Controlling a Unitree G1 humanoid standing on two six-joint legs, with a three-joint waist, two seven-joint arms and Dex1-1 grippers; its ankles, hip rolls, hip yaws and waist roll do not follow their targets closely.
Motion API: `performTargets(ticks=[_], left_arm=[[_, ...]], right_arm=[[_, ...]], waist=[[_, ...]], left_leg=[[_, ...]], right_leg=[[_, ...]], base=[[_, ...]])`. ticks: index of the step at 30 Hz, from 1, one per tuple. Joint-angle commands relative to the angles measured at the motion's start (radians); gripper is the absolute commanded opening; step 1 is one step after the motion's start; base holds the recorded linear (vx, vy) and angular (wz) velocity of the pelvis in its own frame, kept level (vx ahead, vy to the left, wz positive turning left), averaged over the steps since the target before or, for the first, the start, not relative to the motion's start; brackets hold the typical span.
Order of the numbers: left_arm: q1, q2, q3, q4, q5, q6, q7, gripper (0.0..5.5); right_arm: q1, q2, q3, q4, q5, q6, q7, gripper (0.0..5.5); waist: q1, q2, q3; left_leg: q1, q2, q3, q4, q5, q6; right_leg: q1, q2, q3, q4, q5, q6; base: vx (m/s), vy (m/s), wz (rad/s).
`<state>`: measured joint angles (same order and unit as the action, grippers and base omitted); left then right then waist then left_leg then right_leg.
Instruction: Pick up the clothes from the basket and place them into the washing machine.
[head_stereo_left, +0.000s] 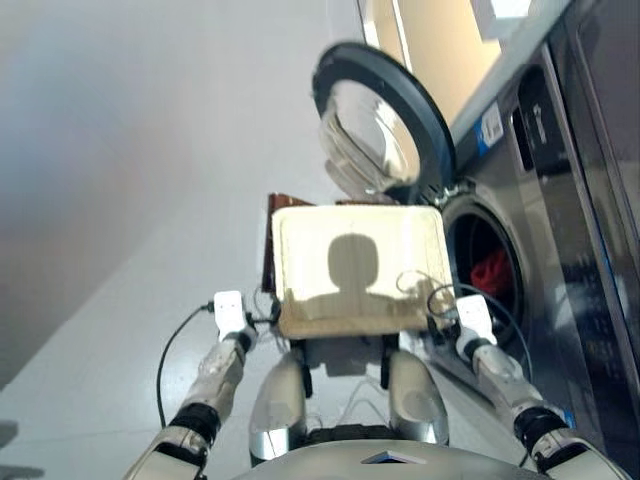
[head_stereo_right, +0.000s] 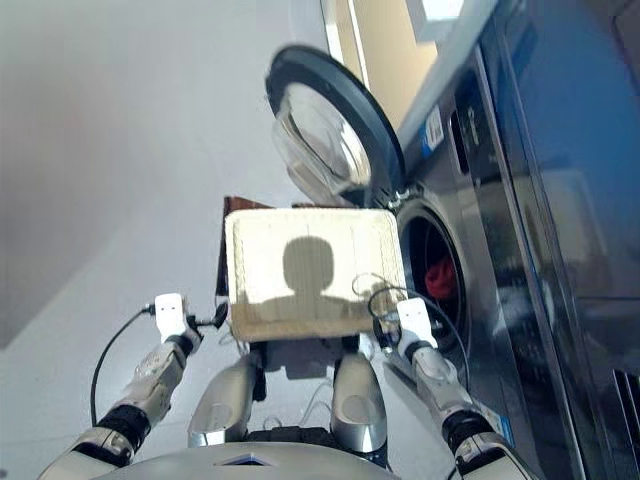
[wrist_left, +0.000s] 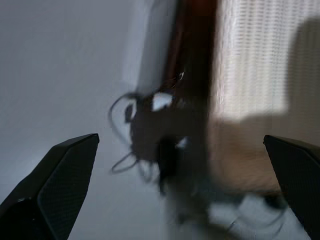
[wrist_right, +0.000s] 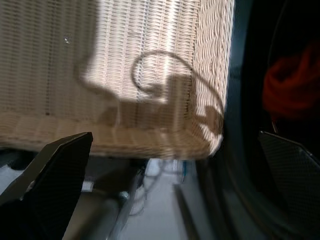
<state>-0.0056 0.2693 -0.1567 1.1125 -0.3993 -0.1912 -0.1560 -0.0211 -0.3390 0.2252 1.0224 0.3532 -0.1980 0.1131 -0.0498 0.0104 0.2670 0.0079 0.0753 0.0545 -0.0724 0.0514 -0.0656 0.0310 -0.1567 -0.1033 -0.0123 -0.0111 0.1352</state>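
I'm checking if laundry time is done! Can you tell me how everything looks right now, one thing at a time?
basket: nothing in it.
washing machine: front opening uncovered.
door: swung wide open.
red-orange garment: lying inside the drum.
left gripper: fingers open, holding nothing.
right gripper: fingers open, holding nothing.

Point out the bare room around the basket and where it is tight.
The basket holds nothing, so its whole woven floor is free. Open floor lies on the robot's left. It is tight on the right, between the basket rim and the washing machine, whose drum holds red-orange cloth.
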Motion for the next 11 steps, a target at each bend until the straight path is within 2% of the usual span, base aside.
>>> performTargets(ticks=[1, 6, 11], left_arm=[[0.013, 0.004, 0.043, 0.085, 0.107, 0.008, -0.014, 5.50], [0.036, -0.012, 0.071, 0.129, 0.137, 0.021, -0.020, 5.50], [0.032, -0.030, 0.059, 0.135, 0.131, 0.031, -0.023, 5.50]], right_arm=[[0.042, 0.018, -0.057, 0.054, 0.105, 0.014, 0.038, 5.50], [0.076, 0.051, -0.103, 0.131, 0.128, 0.041, 0.048, 5.50], [0.080, 0.075, -0.125, 0.201, 0.131, 0.066, 0.049, 5.50]], waist=[[0.019, -0.030, -0.071], [0.019, -0.032, -0.135], [0.022, -0.031, -0.160]], left_leg=[[0.026, -0.032, 0.028, 0.029, -0.024, -0.011], [0.090, -0.026, 0.028, -0.003, -0.036, -0.012], [0.116, -0.025, 0.017, 0.003, -0.049, -0.009]], right_leg=[[-0.045, -0.019, 0.009, 0.012, 0.110, 0.046], [0.015, -0.018, -0.004, -0.002, 0.088, 0.046], [0.048, -0.017, -0.018, 0.010, 0.065, 0.041]], base=[[0.141, 0.013, 0.020], [0.127, 0.010, 0.018], [0.059, 0.000, -0.010]])
